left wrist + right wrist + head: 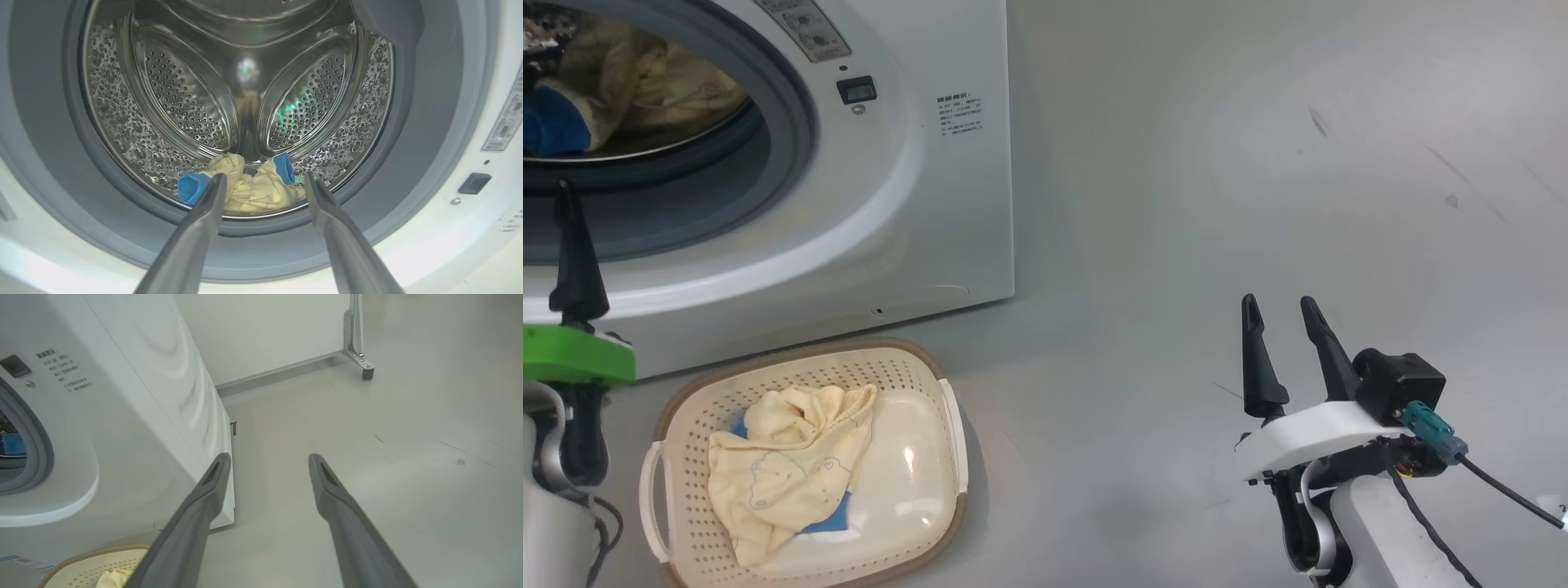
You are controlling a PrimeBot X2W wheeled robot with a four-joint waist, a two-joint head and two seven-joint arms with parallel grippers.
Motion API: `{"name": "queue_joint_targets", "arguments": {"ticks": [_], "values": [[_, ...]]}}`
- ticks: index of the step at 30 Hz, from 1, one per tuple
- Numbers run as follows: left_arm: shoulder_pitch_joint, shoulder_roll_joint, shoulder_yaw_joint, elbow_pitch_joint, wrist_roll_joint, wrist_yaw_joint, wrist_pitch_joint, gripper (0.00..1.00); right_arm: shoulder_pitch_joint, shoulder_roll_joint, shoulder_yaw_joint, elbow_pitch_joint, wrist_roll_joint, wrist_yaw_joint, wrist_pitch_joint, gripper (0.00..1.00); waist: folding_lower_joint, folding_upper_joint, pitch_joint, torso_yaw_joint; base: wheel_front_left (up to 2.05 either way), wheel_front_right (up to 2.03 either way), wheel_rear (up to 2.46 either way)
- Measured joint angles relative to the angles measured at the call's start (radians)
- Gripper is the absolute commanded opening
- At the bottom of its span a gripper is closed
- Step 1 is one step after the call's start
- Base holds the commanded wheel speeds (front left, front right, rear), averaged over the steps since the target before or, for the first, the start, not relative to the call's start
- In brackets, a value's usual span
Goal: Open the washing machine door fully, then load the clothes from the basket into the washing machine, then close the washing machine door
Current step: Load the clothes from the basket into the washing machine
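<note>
The white washing machine [915, 188] stands open at the upper left; its door is out of view. Pale yellow clothes with blue pieces [253, 188] lie at the bottom of the steel drum [184, 102]. My left gripper [264, 179] is open and empty, in front of the grey seal and pointing into the drum. One of its fingers [577, 261] rises at the left edge of the head view. The cream basket [923, 384] sits on the floor before the machine, holding a yellow garment [784, 465] over blue cloth [829, 518]. My right gripper [1278, 306] is open and empty over bare floor to the right.
Grey floor [1258, 163] stretches right of the machine. A pale panel on a caster leg [367, 371] stands behind the machine's right side. The black door latch socket [856, 90] sits on the machine front. The basket's corner [94, 559] lies below my right gripper's left finger.
</note>
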Motion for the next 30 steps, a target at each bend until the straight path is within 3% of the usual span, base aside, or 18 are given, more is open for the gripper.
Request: {"name": "queue_joint_targets", "arguments": {"ticks": [30], "values": [[0.635,-0.167,0.162,-0.318,0.188,0.139,0.0,1.0,0.199,-0.084,-0.048,-0.035,-0.018,0.02,0.0,1.0,0.0,0.0,-0.363,0.02,0.0,0.0,0.0]]}}
